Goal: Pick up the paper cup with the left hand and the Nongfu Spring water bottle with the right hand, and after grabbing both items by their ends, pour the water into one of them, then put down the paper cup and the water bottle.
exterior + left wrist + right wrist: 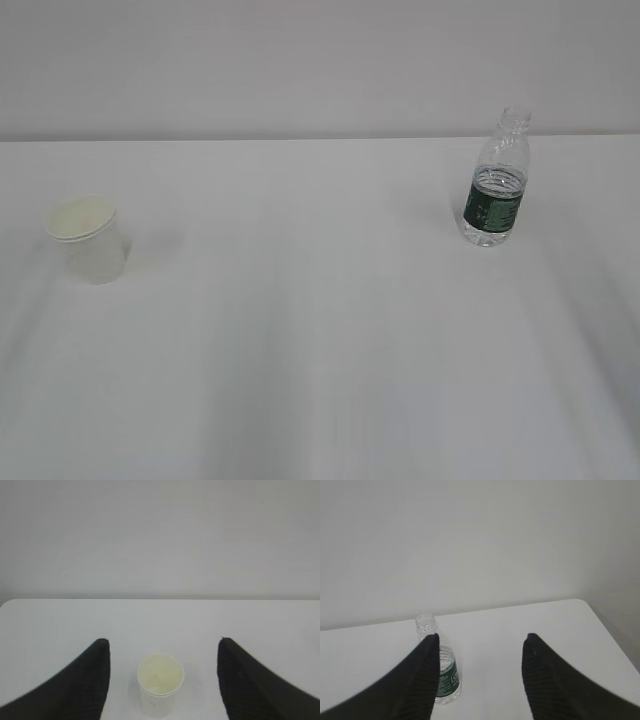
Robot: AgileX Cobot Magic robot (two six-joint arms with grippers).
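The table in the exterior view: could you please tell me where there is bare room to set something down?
The wide stretch of table between the paper cup at the left and the water bottle at the right is bare, as is the whole near side in front of both. Nothing is crowded; only the spots right around those two things are taken.

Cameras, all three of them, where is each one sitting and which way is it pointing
Exterior view: raised in front of the table, slanting down at the paper cup and water bottle; no robot parts show.
Left wrist view: behind the open left gripper, facing the wall; cup between its fingers.
Right wrist view: behind the open right gripper, facing the wall; bottle partly behind its left finger.
Shared: the exterior view shares the cup with the left wrist view, the bottle with the right.
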